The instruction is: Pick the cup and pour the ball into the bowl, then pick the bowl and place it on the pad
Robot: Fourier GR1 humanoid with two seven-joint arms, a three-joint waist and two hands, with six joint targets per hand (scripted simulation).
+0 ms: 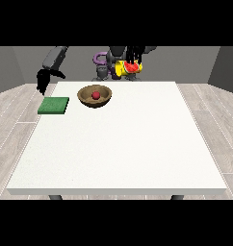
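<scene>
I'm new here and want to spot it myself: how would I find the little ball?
Start at the white table and look to its far left part, where a brown wooden bowl sits beside a flat green pad. The ball lies inside that bowl: small, round, the only red thing on the table.

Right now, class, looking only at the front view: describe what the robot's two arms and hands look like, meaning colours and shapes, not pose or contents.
The arm at the view's left is a blocky dark grey segment ending in a black hand at the view's left. The hand at the view's right is also black, with thin dark fingers; its arm is mostly hidden against the dark torso. No cables or markings can be made out.
</scene>
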